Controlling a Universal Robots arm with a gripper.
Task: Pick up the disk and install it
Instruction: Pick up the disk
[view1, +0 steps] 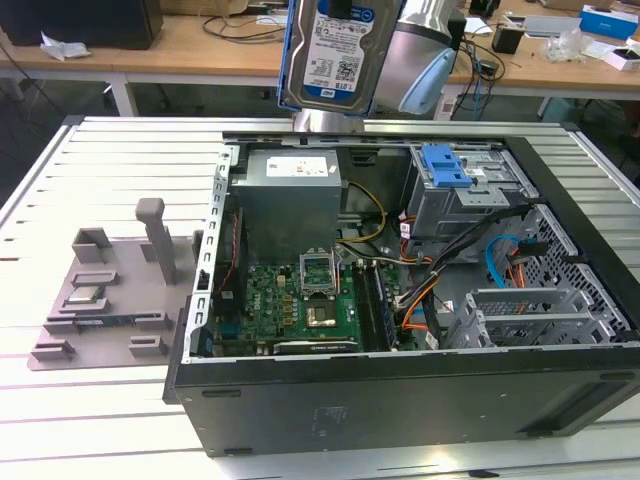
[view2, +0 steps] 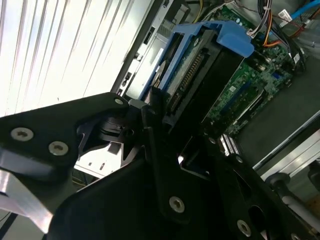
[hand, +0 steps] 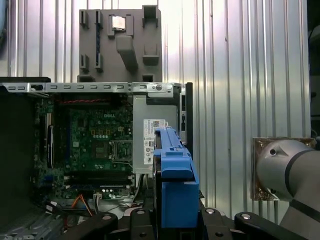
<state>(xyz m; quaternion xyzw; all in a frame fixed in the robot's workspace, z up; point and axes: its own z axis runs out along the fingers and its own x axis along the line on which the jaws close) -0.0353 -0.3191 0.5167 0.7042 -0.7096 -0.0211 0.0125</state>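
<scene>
The disk (view1: 331, 52), a silver drive with a blue-and-white label in a blue rail frame, hangs upright high above the back of the open computer case (view1: 400, 405) in the exterior view. My gripper (view2: 182, 125) is shut on it; in the second wrist view a black finger (view2: 152, 132) presses against the blue frame beside the connector edge. In the first wrist view the disk (hand: 175, 180) is seen edge-on between the black gripper parts, over the grey power supply box (hand: 152, 140) and next to the motherboard (hand: 95, 145).
Inside the case are a blue ribbed latch (view1: 445, 165) on the upper drive cage, an empty metal drive bay (view1: 535, 315) at the exterior view's right, and loose cables (view1: 420, 290). A grey fixture plate (view1: 110, 290) lies on the slatted table at the left. Wooden benches stand behind.
</scene>
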